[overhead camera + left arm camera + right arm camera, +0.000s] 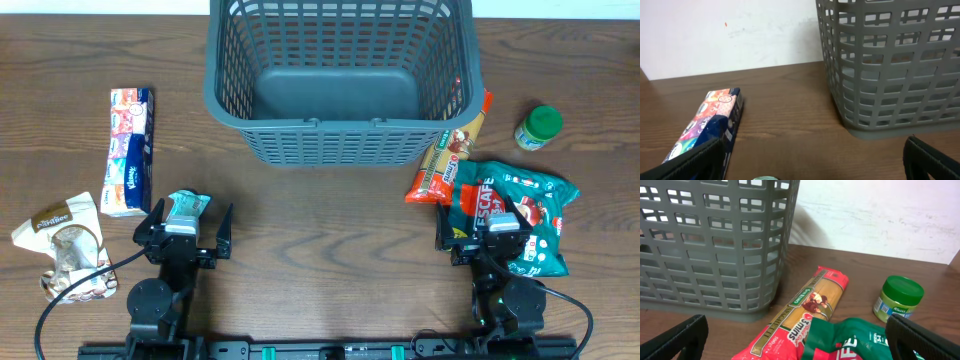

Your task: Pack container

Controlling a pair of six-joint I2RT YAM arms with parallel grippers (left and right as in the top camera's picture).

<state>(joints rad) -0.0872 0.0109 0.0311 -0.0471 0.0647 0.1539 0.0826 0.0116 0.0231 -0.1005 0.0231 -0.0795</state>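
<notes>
Both pairs of jaws stand spread wide, gripping nothing.

Left gripper point(192, 216): its black fingers point(687, 161) show only as dark wedges at the lower corners of my wrist view.

Large dark grey plastic basket point(300, 145) — rounded corners, slotted lattice walls, smooth solid floor, thick rim. It sits ahead of the left jaws and to their right, and ahead of the right gripper point(487, 224) and to its left. Its far edge is cut off in the overhead view.

Ahead-left of the left jaws lies a long, glossy, multicoloured soft pack of tissues point(130, 150). A small teal packet point(187, 204) lies under them, mostly hidden. Outside them to the left lies a crumpled cream-and-brown paper bag point(65, 245), its print unreadable.

Ahead of the right jaws lies a red-and-clear film pack of spaghetti point(807, 307). Its far end is just beside the basket, not touching it. Ahead-right stands a squat jar with a green lid point(898, 297). Beneath the jaws lies a crinkled green foil bag point(850, 337) — lettering cut off.
</notes>
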